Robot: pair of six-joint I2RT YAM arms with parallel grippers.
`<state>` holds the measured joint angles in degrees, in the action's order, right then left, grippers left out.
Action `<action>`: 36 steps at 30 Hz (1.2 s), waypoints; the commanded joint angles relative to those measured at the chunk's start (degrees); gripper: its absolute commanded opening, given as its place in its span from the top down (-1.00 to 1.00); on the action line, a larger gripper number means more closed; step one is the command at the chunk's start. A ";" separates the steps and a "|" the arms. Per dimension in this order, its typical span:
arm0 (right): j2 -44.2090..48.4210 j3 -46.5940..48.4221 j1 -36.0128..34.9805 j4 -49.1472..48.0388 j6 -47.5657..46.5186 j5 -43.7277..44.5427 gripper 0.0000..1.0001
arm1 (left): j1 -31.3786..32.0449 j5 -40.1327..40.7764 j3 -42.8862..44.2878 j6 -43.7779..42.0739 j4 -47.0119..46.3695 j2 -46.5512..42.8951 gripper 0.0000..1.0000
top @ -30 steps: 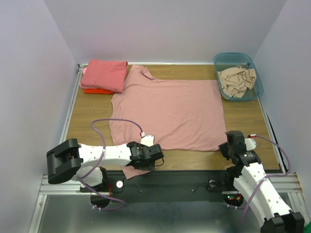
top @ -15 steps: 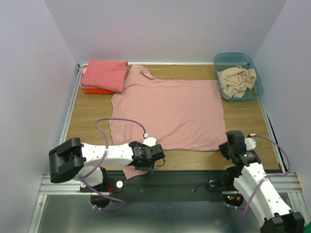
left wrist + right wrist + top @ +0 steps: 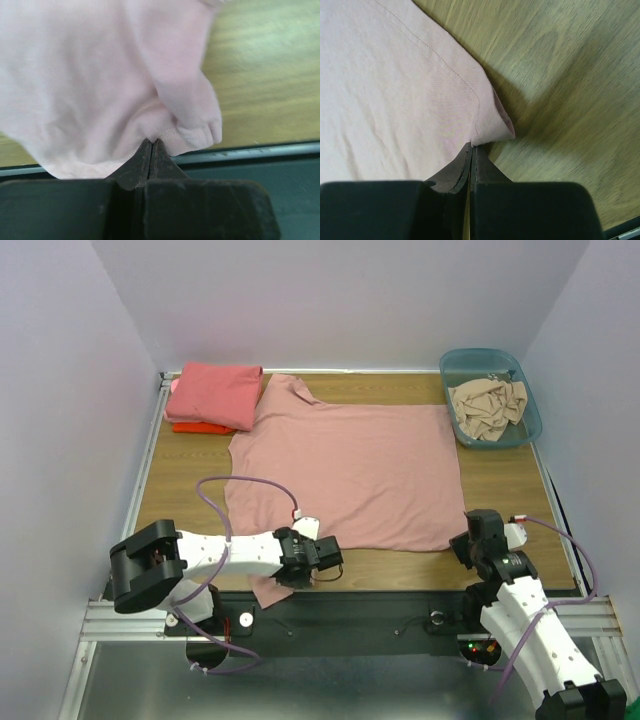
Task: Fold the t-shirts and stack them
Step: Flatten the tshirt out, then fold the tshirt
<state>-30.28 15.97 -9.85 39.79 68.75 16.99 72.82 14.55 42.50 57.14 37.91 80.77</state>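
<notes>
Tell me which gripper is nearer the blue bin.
Right. The right gripper pinches the near right corner of the pink shirt, on the same side as the blue bin; the left gripper grips its near left edge, farther off.

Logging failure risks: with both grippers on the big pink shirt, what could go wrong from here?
The right gripper pinches only the hem corner of the dusty pink shirt; it may slip on lifting. The left gripper holds a bunched sleeve at the edge of the table, so the fold may come out uneven.
</notes>
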 commanded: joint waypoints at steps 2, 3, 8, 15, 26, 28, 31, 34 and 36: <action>0.58 2.58 -0.44 -1.91 -0.81 -0.29 0.99 | -1.88 10.93 3.73 3.14 9.37 -1.05 1.00; 0.49 2.93 -0.44 -2.00 -0.99 -0.47 0.99 | -2.15 12.25 4.43 2.89 9.55 -1.32 1.00; 0.58 5.39 -0.35 -2.35 -3.62 -1.53 0.99 | -4.61 14.28 6.54 -2.03 5.34 -3.08 1.00; -2.50 8.72 -0.44 -4.28 -5.38 0.67 0.99 | -10.76 18.41 9.88 -9.76 1.92 -3.16 1.00; -11.10 13.21 -0.44 -11.92 -6.35 5.85 0.99 | -18.06 20.08 11.64 -28.30 -19.35 -5.19 1.00; -14.09 14.18 -0.44 -13.76 -7.14 6.30 0.99 | -20.07 19.73 11.82 -33.66 -23.57 -4.22 1.00; -18.31 15.67 -0.44 -17.19 -7.84 6.65 0.99 | -23.59 19.38 13.04 -38.49 -26.21 -1.68 1.00; -22.87 17.60 -0.35 -20.18 -8.45 8.23 0.99 | -27.45 20.08 15.41 -40.52 -27.01 1.31 1.00; -25.25 19.61 -0.44 -21.07 -8.63 9.98 0.99 | -29.13 19.65 17.86 -42.64 -27.62 3.86 1.00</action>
<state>-52.53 31.38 -9.85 24.97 61.34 21.98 46.61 32.29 55.46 21.34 14.92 82.02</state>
